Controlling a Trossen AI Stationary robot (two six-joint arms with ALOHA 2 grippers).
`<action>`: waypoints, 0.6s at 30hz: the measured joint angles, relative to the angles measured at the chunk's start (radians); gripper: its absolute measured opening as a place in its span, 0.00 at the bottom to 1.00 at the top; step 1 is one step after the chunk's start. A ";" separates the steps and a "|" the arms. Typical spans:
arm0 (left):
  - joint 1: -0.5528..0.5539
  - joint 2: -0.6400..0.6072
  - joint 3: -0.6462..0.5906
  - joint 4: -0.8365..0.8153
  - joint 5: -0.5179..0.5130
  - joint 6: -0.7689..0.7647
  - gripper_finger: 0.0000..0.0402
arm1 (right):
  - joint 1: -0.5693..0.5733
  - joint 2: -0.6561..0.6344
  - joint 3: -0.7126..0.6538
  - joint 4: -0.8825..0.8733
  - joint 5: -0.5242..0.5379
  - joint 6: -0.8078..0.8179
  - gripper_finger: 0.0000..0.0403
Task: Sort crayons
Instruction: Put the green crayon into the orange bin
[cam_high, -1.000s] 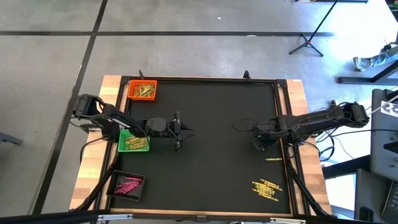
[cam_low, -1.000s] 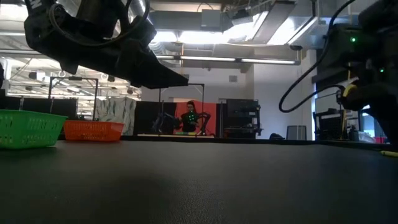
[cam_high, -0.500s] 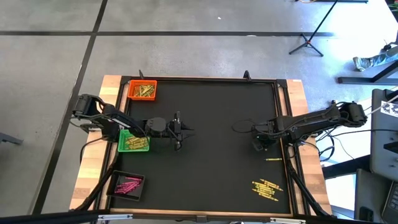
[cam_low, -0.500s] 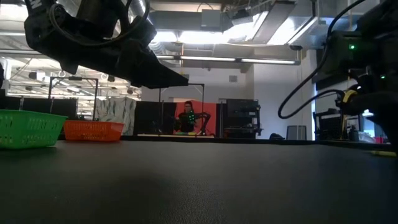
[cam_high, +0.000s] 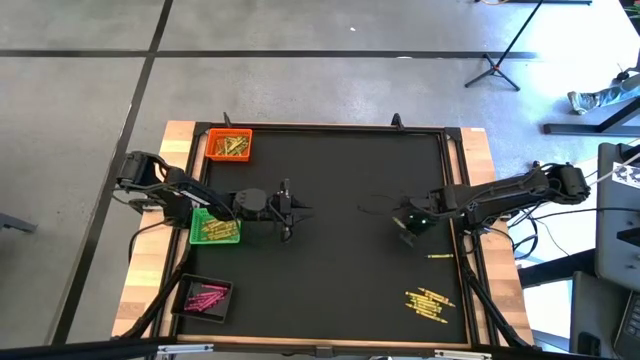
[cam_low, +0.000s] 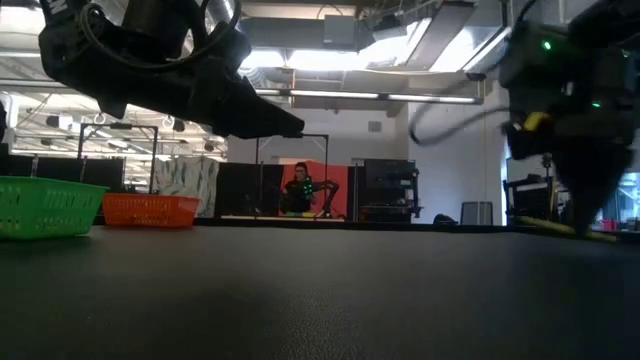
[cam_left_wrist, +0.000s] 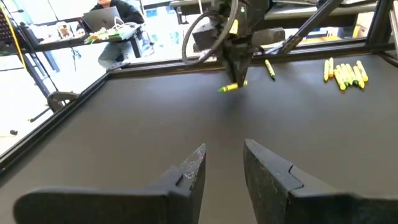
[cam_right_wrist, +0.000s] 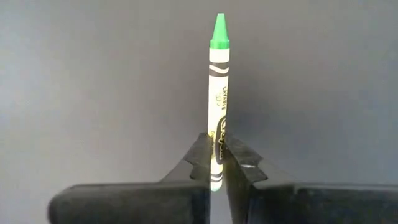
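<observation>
On black mat (cam_high: 340, 270): my right gripper (cam_right_wrist: 216, 163) pinching one green-tipped crayon (cam_right_wrist: 218, 93); left gripper (cam_left_wrist: 222, 171) spread, empty. Three trays (cam_high: 228, 144). One person (cam_low: 303, 188) behind.

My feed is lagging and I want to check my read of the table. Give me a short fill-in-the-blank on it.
1. The right gripper is shut on a crayon with a ____ tip.
2. The tray nearest the left gripper is ____.
3. The pink crayons lie in the ____ tray.

Missing words: green; green; black
</observation>
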 joint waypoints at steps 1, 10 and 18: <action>0.000 0.000 0.000 0.002 0.000 0.000 0.23 | 0.000 0.000 0.000 0.048 0.008 -0.039 0.04; 0.032 0.000 0.000 -0.005 -0.035 -0.099 0.27 | -0.001 0.059 0.000 0.506 0.119 -0.327 0.05; 0.070 0.000 0.000 -0.018 -0.011 -0.145 0.42 | -0.001 0.245 0.000 0.988 0.152 -0.588 0.03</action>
